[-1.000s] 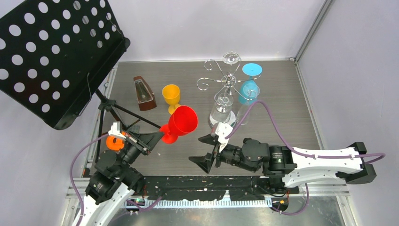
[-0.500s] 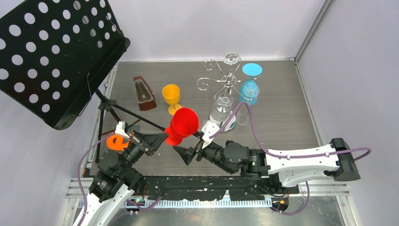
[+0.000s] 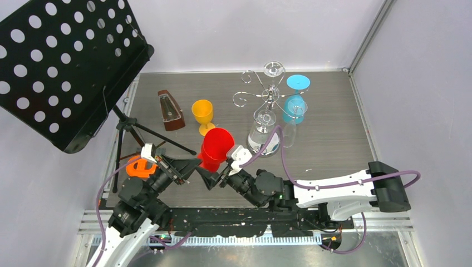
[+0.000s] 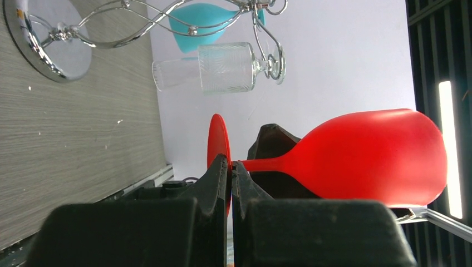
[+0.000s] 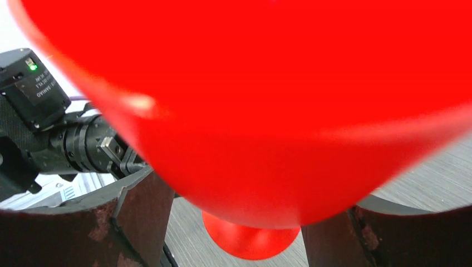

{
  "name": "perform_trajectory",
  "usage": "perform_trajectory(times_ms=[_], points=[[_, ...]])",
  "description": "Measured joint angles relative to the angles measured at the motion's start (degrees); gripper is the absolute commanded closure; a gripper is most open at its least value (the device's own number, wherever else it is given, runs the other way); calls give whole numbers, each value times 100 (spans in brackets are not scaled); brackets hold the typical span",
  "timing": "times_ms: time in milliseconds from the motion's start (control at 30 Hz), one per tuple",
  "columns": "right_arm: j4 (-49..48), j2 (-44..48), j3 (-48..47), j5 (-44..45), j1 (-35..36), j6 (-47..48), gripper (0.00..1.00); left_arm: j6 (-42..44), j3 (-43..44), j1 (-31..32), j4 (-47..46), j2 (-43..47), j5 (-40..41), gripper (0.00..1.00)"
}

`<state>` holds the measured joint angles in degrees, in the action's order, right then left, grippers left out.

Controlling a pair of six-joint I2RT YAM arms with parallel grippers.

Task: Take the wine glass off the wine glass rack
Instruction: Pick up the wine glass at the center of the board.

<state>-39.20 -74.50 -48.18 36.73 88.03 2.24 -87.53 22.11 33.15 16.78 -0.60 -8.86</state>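
The right gripper point(image 3: 213, 177) has swung left, jaws wide open astride the bowl of the red plastic wine glass point(image 3: 217, 144). The left gripper point(image 3: 188, 166) clamps its foot, by the tabletop's point(image 3: 334, 139) near edge.

Pale lilac walls point(image 3: 250, 33), grey woodgrain table point(image 3: 334, 111), black music stand point(image 3: 83, 94)

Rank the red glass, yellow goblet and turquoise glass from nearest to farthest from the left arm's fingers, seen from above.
1. The red glass, pinched in the left fingers, just right of them.
2. The yellow goblet, standing on the table behind them.
3. The turquoise glass, hanging on the chrome rack, far back right.
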Motion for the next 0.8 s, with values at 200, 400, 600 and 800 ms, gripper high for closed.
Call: perform_trajectory(times_ms=[200,400,600,800], points=[[-649,-299,9,120,0,195,32,-199,-149,0,-190,0,-72,100],[-1038,-529,9,214,0,374,52,-282,-179,0,-404,0,-177,100],[-1287,-540,92,339,0,461,80,-380,-179,0,-498,0,-256,100],[-1360,-533,195,509,-9,581,94,-507,-181,-2,-544,0,-297,100]])
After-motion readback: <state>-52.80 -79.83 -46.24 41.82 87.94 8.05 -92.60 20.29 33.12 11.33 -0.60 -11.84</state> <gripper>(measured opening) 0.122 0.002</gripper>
